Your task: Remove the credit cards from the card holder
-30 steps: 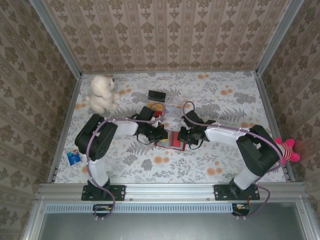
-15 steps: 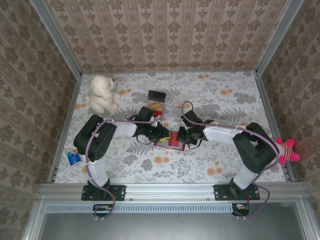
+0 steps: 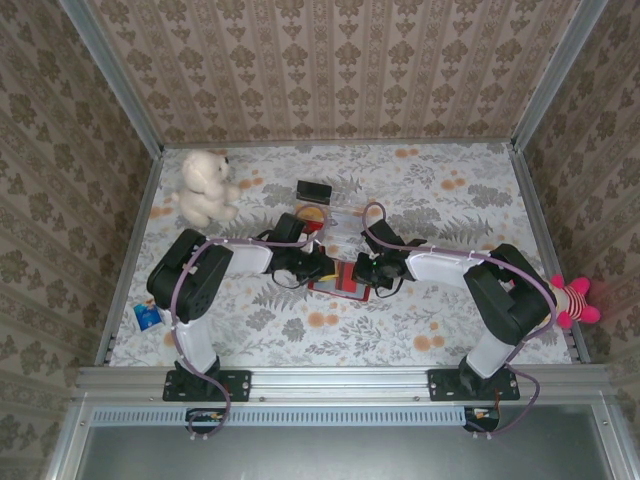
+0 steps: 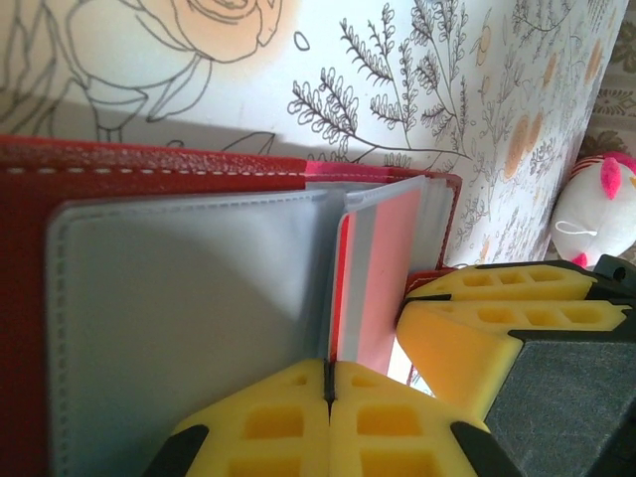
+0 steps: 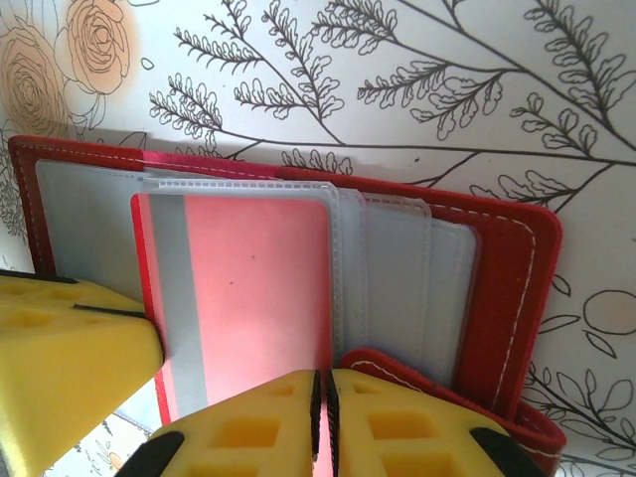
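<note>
Tightly pressed together, the left gripper's (image 4: 328,383) jaws meet at a clear sleeve's (image 4: 179,318) edge. The right gripper's (image 5: 320,397), slightly open, sit at the sleeved red credit card's (image 5: 248,288) lower edge inside the open card holder (image 5: 507,288), which lies between both grippers.

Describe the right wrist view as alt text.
An open red book-like card holder lies on floral cloth, a pink card with a grey stripe in its clear sleeve. The right tool's yellow fingers sit slightly apart at the card's lower edge.

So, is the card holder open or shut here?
Open. The red card holder lies spread flat on the floral table, its clear sleeves fanned out, with a pink-red card showing in one sleeve.
</note>
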### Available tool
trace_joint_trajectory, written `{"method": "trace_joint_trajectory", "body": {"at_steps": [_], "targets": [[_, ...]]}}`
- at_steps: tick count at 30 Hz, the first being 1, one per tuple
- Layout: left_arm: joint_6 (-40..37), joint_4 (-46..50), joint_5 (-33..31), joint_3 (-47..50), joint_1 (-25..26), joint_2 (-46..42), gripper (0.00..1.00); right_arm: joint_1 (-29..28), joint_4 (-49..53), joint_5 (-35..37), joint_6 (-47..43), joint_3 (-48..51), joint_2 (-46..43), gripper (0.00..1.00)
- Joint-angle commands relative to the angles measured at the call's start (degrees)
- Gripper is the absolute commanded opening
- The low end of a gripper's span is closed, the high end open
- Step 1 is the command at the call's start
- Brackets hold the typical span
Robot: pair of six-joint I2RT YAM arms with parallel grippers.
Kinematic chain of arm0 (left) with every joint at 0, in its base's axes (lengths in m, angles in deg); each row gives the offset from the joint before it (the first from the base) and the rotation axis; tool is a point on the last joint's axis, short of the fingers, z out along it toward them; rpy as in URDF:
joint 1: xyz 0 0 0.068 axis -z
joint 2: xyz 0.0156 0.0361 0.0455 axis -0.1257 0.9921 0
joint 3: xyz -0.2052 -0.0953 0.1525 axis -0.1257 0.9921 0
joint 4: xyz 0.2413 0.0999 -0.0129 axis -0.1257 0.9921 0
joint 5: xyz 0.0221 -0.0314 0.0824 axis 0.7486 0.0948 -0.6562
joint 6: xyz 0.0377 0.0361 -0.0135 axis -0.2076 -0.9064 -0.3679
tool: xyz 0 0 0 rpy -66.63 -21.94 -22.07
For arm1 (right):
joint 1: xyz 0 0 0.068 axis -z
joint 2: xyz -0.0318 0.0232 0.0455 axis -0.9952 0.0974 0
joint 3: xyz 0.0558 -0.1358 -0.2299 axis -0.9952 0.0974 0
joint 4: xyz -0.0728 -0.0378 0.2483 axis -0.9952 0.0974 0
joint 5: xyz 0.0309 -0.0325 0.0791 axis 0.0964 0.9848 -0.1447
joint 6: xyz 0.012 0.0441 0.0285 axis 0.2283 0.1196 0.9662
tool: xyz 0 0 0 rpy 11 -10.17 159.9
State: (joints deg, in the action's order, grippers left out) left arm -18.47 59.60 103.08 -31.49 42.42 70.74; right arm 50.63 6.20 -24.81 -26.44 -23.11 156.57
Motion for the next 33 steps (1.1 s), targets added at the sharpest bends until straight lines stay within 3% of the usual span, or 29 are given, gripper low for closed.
{"method": "trace_joint_trajectory", "body": {"at_steps": [1,12,25,29,33], "targets": [[-1.9,0.1,0.5,1.1,-1.0,-0.7,0.00,0.1,4.5,1.7,-0.6,0.1,2.2,0.14],[-4.4,1.8,1.5,3.8,-4.2,-3.9,0.00,0.3,5.0,3.0,-0.7,0.5,0.9,0.13],[-8.9,9.5,-0.4,2.7,-5.8,-7.3,0.00,-0.4,-0.6,-1.0,-4.1,0.5,-9.1,0.17],[-10.4,11.8,-1.1,2.0,-5.8,-8.4,0.00,-1.0,-7.2,-6.5,-3.1,0.9,-7.1,0.20],[-10.9,12.6,-1.4,2.1,-5.8,-8.5,0.00,-2.5,-6.3,-7.8,-2.6,-2.2,-1.6,0.19]]}}
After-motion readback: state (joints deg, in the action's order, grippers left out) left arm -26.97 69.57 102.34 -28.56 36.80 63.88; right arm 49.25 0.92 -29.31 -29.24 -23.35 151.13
